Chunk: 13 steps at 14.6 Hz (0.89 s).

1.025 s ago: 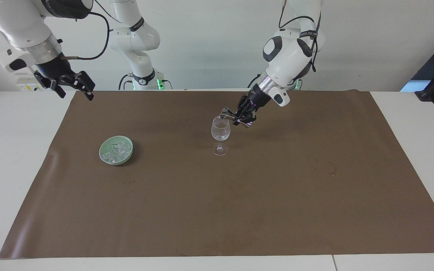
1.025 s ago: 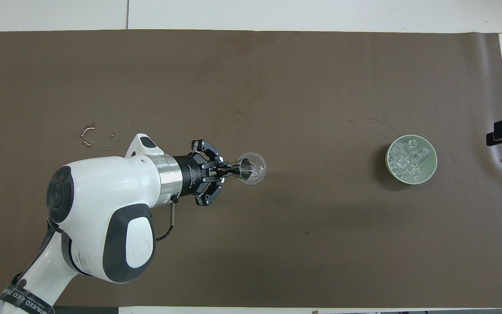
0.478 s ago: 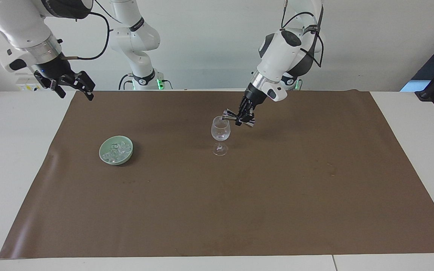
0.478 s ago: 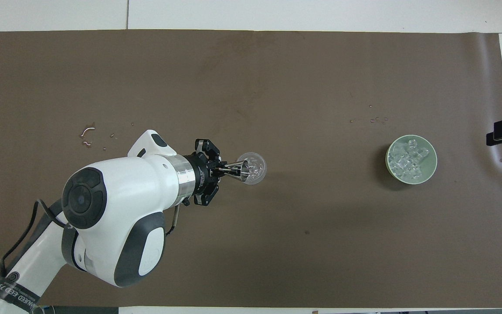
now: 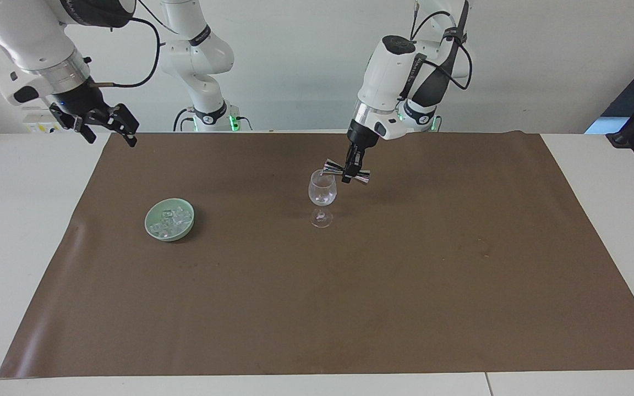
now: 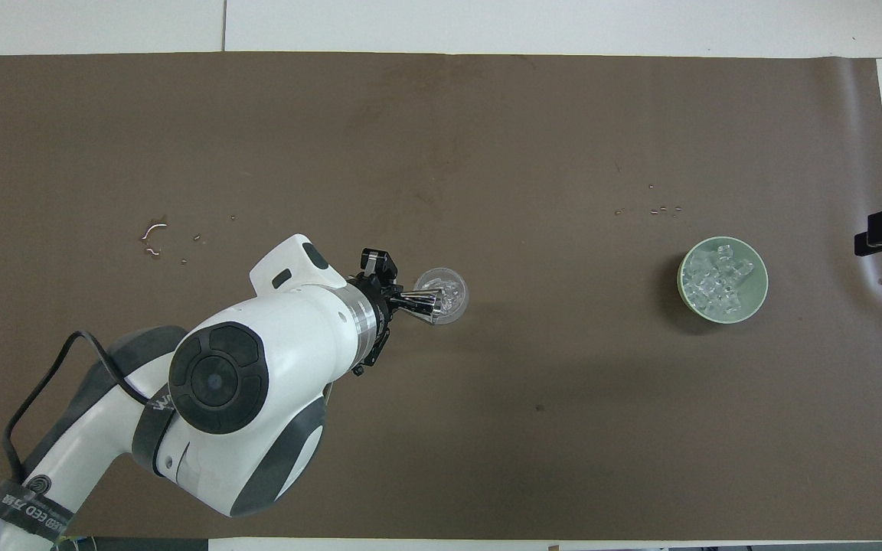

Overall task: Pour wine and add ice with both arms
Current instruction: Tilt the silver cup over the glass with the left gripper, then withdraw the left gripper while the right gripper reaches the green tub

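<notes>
left arm [image 5: 388, 82] swung upright | jigger [image 5: 346, 172] at glass [image 5: 322, 192] | bowl [image 5: 169, 219] apart

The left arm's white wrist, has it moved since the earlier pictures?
Yes. In the facing view the left arm's white wrist has swung upright over the clear stemmed glass, which stands unmoved; the silver jigger remains at its rim.
</notes>
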Tool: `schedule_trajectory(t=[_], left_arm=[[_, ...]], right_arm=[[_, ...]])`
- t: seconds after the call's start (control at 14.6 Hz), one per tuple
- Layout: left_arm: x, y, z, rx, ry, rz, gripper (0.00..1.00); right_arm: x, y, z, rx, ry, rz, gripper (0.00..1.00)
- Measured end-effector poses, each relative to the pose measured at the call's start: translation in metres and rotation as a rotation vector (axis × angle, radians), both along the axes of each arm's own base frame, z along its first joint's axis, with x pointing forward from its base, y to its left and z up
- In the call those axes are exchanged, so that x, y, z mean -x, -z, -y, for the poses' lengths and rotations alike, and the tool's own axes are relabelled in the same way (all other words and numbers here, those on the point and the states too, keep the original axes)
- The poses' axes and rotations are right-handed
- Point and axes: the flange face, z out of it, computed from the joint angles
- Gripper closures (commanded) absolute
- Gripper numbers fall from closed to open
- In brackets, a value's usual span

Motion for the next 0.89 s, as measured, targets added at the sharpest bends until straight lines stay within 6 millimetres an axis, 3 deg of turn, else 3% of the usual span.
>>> schedule_trajectory(t=[0.62, 0.89], left_arm=[[0.003, -0.016, 0.015, -0.078, 0.047, 0.081, 1.0], [0.002, -0.011, 0.017, -0.075, 0.02, 0.067, 1.0]], right_arm=[[0.0, 0.001, -0.003, -0.001, -0.006, -0.002, 0.0], [-0.003, 0.02, -0.011, -0.001, -0.056, 0.026, 0.0]])
